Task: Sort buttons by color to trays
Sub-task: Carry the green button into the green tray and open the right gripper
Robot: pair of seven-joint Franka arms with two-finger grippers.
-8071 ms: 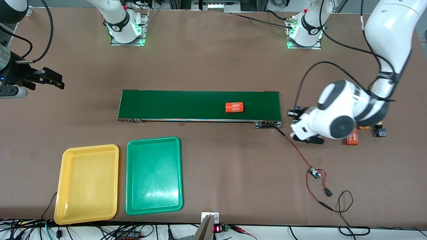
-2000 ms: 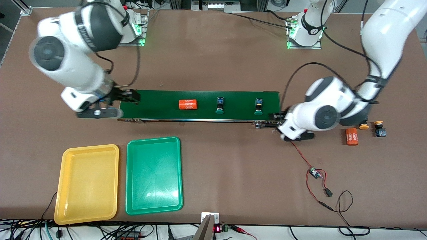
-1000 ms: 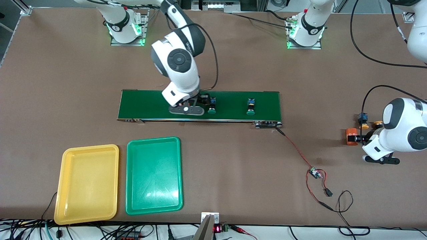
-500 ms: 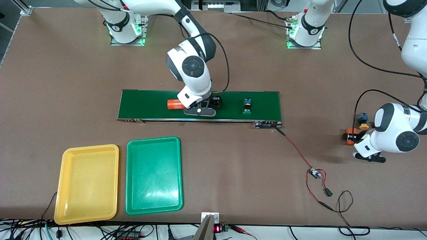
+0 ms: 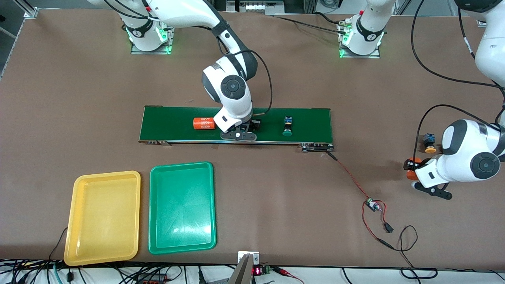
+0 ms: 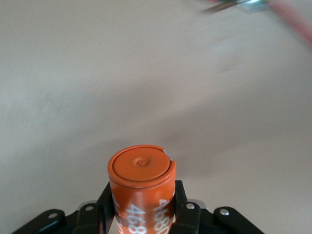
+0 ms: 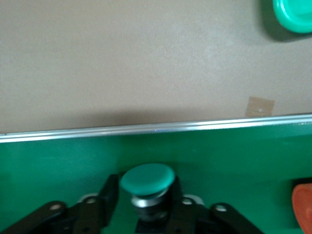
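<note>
Spanning mid-frame on the bench (image 5: 276, 189), the belt (image 5: 177, 124) carries an orange cylinder (image 5: 203, 123) and a green button (image 5: 287, 127), with both trays (image 5: 104, 244) lower left. Right claw (image 7: 146, 207) is closing on another green button (image 7: 147, 179) on the belt; left claw (image 6: 141, 214), over the bench at right, pinches a second cylinder (image 6: 142, 187).

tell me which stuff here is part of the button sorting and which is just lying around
Job:
green button at right gripper
green button on belt
yellow-orange button
yellow tray
green tray

Lying about:
orange cylinder in left gripper
orange cylinder on belt
wired circuit board
</note>
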